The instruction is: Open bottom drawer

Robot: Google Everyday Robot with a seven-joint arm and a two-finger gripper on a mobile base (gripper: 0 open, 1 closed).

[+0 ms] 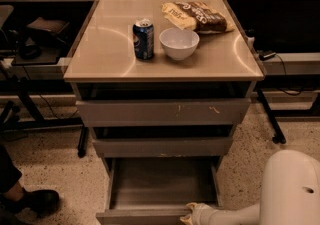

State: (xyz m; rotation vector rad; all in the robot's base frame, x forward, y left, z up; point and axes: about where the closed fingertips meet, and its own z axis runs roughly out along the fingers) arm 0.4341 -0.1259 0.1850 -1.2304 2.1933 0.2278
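The bottom drawer (160,181) is the narrowest of three grey drawers and stands pulled out toward me, showing its shallow grey tray. Its flat front (140,216) is at the bottom edge of the camera view. My gripper (192,214) is at the right end of that front edge, on the drawer's rim, with my white arm (290,194) reaching in from the lower right. Above it are the mid-width drawer (162,146) and the widest drawer (162,112) with pale scratch marks.
On the cabinet top (110,49) stand a blue soda can (143,39), a white bowl (179,43) and a chip bag (197,16). A person's dark shoe (32,201) is on the floor at the left. Black desk frames flank the cabinet.
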